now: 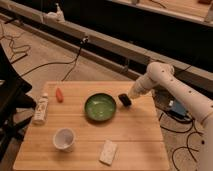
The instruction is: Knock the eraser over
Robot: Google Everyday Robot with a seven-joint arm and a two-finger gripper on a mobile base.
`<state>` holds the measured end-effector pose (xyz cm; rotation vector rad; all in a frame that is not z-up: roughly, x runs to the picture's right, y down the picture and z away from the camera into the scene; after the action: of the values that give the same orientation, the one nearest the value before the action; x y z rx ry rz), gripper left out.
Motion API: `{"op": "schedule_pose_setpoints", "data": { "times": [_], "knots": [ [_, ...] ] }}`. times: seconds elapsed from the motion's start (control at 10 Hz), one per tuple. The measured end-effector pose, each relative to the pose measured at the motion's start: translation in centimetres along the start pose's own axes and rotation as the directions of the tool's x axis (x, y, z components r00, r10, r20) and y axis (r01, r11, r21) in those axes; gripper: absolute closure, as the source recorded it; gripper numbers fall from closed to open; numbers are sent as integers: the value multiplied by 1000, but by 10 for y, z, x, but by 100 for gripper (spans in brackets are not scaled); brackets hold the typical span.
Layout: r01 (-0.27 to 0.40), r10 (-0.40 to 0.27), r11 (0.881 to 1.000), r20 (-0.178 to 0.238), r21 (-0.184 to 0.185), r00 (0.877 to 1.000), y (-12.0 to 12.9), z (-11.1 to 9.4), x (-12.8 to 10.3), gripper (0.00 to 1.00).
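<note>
The eraser (125, 100), a small black oblong block, sits on the wooden table (135, 135) just right of the green bowl (100, 107), and it leans over to one side. My white arm reaches in from the right, and my gripper (134, 93) is right against the eraser's upper right side.
A white speckled pad (107, 151) lies near the table's front edge. A white cup (64, 138) stands at the front left. A white bottle (41, 108) and a small orange-red piece (59, 94) lie at the left. Cables run across the floor around the table.
</note>
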<state>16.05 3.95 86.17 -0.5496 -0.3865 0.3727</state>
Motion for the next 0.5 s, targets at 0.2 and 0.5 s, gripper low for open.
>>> {"op": "schedule_pose_setpoints", "data": {
  "times": [0.2,0.5],
  "knots": [
    [15,-14,1000,103,-13,995,0,3,-32,100],
    [23,-22,1000,131,-6,991,-3,0,-37,92]
  ]
}}
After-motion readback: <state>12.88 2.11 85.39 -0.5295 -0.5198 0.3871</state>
